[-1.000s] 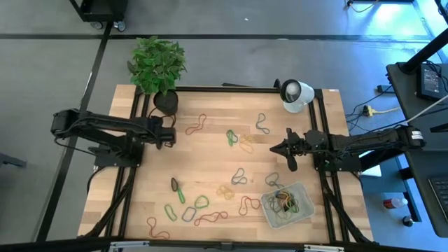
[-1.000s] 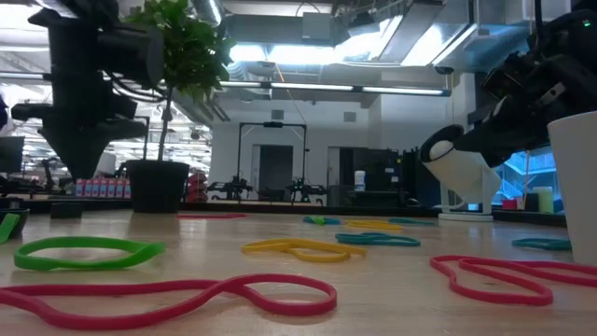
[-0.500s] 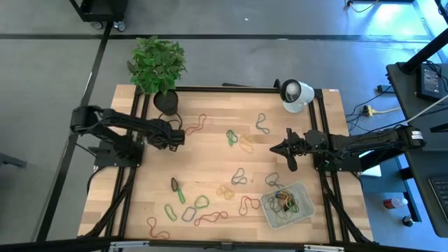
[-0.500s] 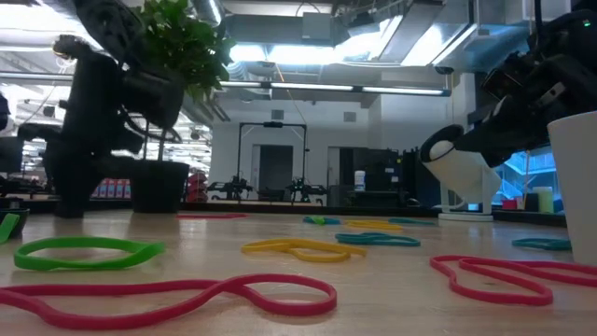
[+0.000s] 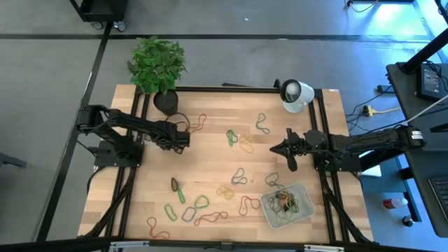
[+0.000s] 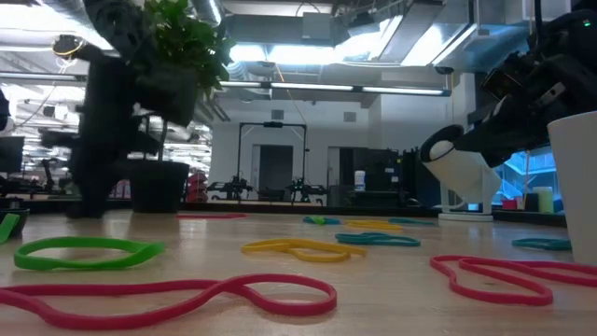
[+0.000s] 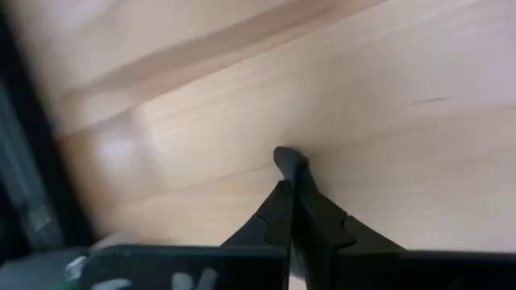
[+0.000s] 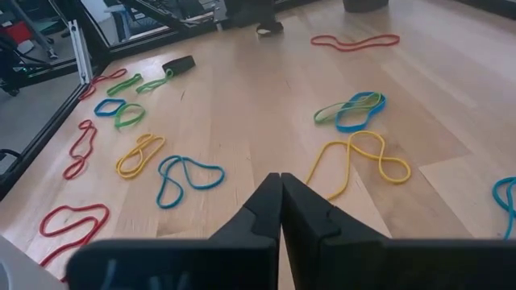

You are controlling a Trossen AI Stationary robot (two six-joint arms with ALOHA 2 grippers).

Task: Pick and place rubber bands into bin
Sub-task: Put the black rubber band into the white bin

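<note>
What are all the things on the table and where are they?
rubber bands: many, red, green, yellow, blue and dark; scattered over the middle and near side of the table.
bin: one, translucent pale grey; near right corner, with a tangle of bands inside.
plant: one, green leaves in a black pot; far left corner.
white round device: one, white; far right edge.
table: one, light wood with a black frame.
left hand: one, dark, shut; low over the wood near the red band by the plant pot. Whether it holds a band cannot be told.
right hand: one, dark, shut and empty; waiting above the table's right side, beyond the bin.
</note>
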